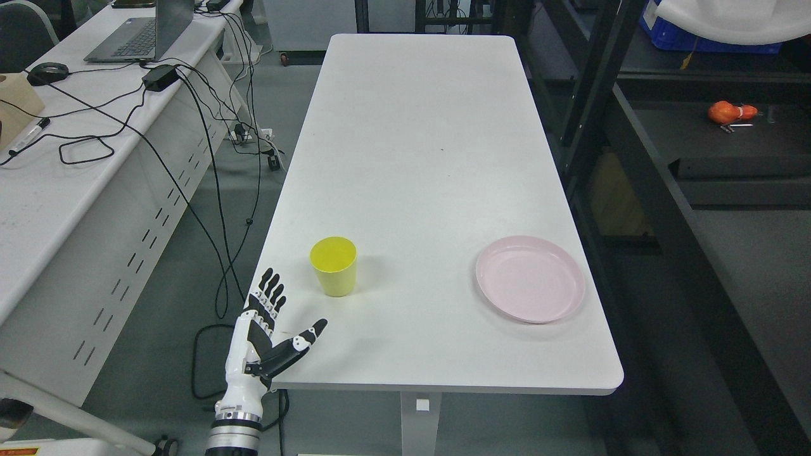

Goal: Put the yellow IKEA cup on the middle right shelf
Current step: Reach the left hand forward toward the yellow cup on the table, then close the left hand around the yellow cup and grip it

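Observation:
A yellow cup (334,266) stands upright on the white table (418,158), near its front left corner. My left hand (282,323) hovers at the table's left front edge, a little below and left of the cup, not touching it. Its fingers (271,290) point up and away, the thumb is spread to the right, and it holds nothing. A dark shelf unit (640,158) stands to the right of the table. My right arm does not show.
A pink plate (530,278) lies near the table's front right. An orange object (730,112) rests on a dark shelf at the right. A desk (57,177) with a laptop (139,31), cables and a mouse runs along the left.

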### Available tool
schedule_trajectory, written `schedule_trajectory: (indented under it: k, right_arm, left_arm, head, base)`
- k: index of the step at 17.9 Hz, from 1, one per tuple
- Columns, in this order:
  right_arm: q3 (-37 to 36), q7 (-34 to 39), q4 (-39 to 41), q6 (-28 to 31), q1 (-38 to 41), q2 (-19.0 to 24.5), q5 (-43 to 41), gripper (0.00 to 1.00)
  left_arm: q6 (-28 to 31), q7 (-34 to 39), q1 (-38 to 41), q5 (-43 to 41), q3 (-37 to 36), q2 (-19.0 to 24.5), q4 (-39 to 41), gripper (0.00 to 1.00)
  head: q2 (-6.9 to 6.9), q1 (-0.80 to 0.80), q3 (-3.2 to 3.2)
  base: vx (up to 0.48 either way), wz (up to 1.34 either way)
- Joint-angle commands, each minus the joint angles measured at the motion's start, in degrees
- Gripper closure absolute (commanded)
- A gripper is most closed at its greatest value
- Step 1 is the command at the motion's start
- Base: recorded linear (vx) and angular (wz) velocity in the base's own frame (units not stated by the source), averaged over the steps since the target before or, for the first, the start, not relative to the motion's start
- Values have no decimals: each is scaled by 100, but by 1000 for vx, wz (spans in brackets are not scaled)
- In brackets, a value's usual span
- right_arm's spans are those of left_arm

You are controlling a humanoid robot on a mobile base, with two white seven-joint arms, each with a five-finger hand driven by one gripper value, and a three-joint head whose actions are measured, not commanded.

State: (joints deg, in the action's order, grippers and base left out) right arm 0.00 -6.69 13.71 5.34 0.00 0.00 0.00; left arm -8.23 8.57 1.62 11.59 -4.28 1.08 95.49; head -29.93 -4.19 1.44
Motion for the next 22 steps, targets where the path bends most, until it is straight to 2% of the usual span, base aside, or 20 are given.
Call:
schedule_trajectory:
  k: [1, 8, 22]
  right_arm:
    - [97, 1, 0, 2, 79, -100, -141, 1]
    - [97, 1, 0, 2, 79, -100, -141, 1]
    - [97, 1, 0, 2, 79, -100, -141, 1]
  left_arm:
    - [181, -14, -635, 282, 50, -8, -926, 1]
    - [199, -58, -1462, 291, 59, -8, -1902, 1]
    - [287, -339, -2323, 256, -345, -8, -3018, 1]
  head:
    - [0, 0, 0]
    - [0, 0, 0]
    - [0, 0, 0]
  base:
    - [0, 0]
    - [0, 0]
    - [0, 0]
